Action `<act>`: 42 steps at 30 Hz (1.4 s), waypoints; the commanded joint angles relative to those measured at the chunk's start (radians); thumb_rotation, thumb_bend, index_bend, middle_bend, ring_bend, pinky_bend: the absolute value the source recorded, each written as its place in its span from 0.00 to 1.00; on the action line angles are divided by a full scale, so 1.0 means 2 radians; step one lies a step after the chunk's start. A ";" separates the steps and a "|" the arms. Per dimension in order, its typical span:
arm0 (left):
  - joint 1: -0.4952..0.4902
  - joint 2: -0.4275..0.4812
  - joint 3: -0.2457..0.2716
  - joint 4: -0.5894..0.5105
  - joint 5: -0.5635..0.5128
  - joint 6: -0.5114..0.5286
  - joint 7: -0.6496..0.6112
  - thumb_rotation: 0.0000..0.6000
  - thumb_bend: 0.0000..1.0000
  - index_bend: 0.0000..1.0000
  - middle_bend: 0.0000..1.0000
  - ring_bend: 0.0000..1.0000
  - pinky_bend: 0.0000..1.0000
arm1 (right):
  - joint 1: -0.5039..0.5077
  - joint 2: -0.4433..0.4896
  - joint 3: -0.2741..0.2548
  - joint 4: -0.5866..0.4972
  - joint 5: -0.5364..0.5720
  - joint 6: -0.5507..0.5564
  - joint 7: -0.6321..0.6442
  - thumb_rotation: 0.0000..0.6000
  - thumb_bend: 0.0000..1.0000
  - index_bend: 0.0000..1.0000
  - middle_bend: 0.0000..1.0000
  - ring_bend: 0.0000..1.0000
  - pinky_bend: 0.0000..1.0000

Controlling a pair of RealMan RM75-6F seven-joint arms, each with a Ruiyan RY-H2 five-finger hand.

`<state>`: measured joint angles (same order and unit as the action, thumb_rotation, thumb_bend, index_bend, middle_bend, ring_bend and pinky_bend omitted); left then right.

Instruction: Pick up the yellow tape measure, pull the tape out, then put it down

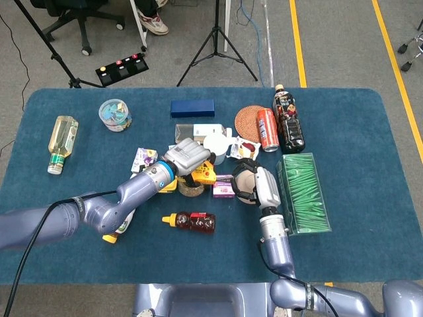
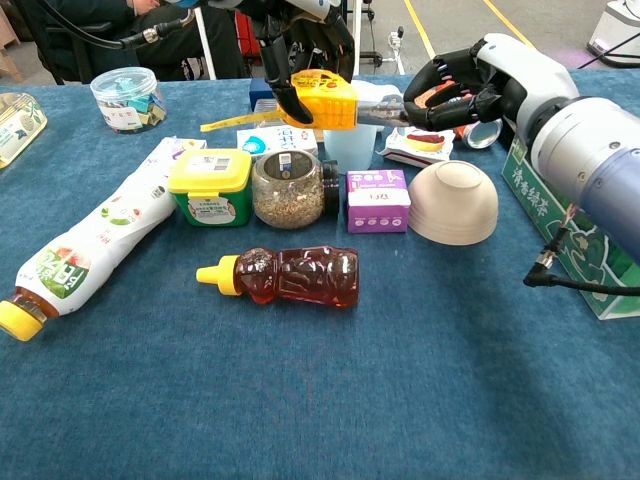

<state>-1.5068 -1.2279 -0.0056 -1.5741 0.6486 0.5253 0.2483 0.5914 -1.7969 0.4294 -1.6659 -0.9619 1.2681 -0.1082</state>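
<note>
My left hand point(image 2: 300, 45) grips the yellow tape measure point(image 2: 325, 100), holding it up above the table point(image 2: 420, 380). A yellow strip of tape point(image 2: 232, 123) sticks out from the case toward my left. My right hand point(image 2: 470, 85) sits just beside the case, its fingers pinching the silvery end point(image 2: 385, 112) that juts out from that side. Below my left hand stand a glass jar point(image 2: 290, 187) and a yellow-lidded tub point(image 2: 209, 185); nearer me lies a bear-shaped honey bottle point(image 2: 290, 277).

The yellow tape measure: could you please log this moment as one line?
stage: pull | left hand holds yellow tape measure above table | right hand at its tape end | tape barely out
</note>
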 commanded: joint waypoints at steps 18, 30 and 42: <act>0.015 0.019 0.007 -0.016 0.009 0.015 0.005 1.00 0.30 0.61 0.49 0.47 0.49 | -0.013 0.018 0.010 -0.012 0.012 0.008 0.008 1.00 0.88 0.57 0.33 0.27 0.25; 0.046 0.043 0.013 -0.039 0.027 0.037 0.004 1.00 0.30 0.61 0.49 0.47 0.49 | -0.025 0.035 0.007 -0.028 0.006 0.019 0.011 1.00 0.89 0.59 0.33 0.28 0.26; 0.078 0.069 0.010 -0.053 0.047 0.046 -0.007 1.00 0.30 0.61 0.49 0.47 0.49 | -0.032 0.044 0.007 -0.034 0.005 0.026 0.012 1.00 0.90 0.61 0.34 0.29 0.27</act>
<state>-1.3529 -1.0931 0.0140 -1.6784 0.7414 0.6160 0.2362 0.5272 -1.7089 0.4427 -1.7342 -0.9531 1.3199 -0.0843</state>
